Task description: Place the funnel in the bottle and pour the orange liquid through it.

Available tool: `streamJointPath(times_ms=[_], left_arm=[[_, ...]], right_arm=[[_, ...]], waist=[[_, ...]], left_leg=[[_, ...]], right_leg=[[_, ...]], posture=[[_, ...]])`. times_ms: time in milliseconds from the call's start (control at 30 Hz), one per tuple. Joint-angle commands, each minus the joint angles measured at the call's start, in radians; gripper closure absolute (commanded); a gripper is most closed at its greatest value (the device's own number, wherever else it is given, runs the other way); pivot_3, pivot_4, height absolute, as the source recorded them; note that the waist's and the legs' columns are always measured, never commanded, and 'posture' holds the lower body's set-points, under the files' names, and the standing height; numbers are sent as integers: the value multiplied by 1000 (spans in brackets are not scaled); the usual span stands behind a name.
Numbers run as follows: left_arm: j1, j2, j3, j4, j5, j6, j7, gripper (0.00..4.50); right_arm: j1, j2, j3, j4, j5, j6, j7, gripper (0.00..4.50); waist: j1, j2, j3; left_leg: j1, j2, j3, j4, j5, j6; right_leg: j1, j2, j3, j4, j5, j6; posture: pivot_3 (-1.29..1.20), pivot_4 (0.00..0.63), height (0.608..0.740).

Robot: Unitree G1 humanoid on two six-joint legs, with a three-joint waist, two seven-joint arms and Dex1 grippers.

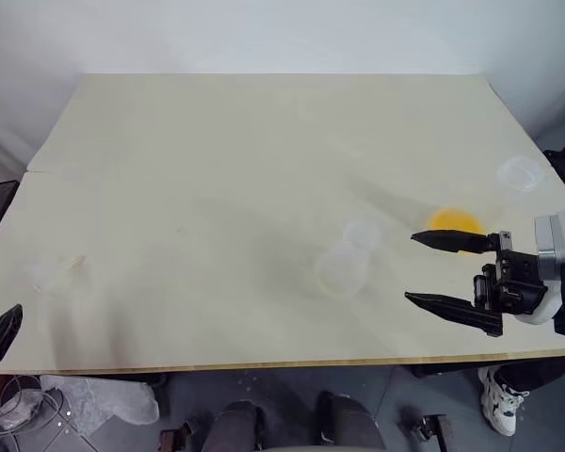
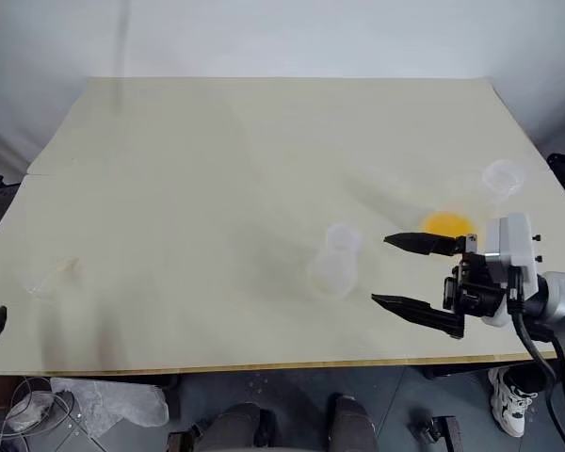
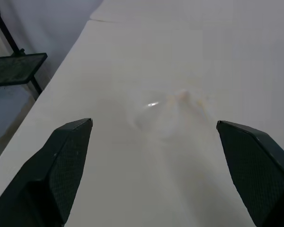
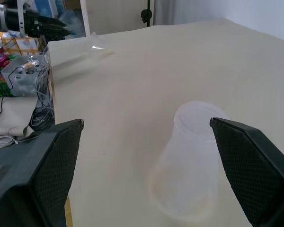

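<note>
At about 8 o'clock on the pale table (image 1: 217,188), close to its left edge, the funnel (image 1: 58,274) lies on its side, clear and holding nothing. The left gripper (image 3: 154,156) sits just off that near-left corner, jaws spread wide, nothing between them; its wrist view looks straight at the funnel. Right of centre, around 4 o'clock, the bottle (image 1: 346,262) stands upright, neck open and no liquid visible inside. Just beside it at 3 o'clock is the right gripper (image 1: 443,273), pointing toward it with jaws wide apart, not touching it. Behind its upper finger the orange liquid (image 1: 455,224) shows as a bright round patch inside clear plastic. Further right, near 2 o'clock, is the open top of that clear container
</note>
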Motion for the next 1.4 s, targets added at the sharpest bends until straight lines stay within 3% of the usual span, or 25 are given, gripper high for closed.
streamJointPath(times_ms=[33,333,867,1000,1367,1400], left_arm=[[45,-22,38,-35,-16,-36,5,43],[-68,23,-49,42,38,-101,30,43],[-359,115,-277,360,148,-197,-2,43],[-384,127,-293,373,146,-197,-8,872],[-406,149,-305,379,141,-199,-45,4427],[-413,152,-309,377,141,-198,-49,4474]], right_arm=[[-13,-13,-10,-10,33,10,22,0],[-42,-12,-5,-10,36,36,24,0],[24,-13,-87,-88,43,54,-70,0],[57,-13,-129,-115,50,64,-90,0],[64,-12,-143,-117,61,56,-103,0],[60,-11,-141,-115,60,54,-103,0]], waist=[[0,0,0],[2,0,0],[2,-1,-1],[3,-1,-1],[2,-2,-1],[3,-2,-1]], left_leg=[[0,0,0,0,0,0],[0,0,0,0,-1,0],[0,-1,2,1,0,1],[0,-1,2,1,0,1],[0,0,2,1,0,1],[0,0,2,1,0,1]], right_leg=[[0,0,0,0,0,0],[0,-1,0,0,0,0],[0,7,-8,2,0,1],[0,7,-8,2,0,1],[0,7,-7,2,0,1],[0,7,-7,2,0,1]], posture=[[0,150,740],[0,150,740],[0,150,740],[0,150,740],[0,150,740],[0,150,740]])
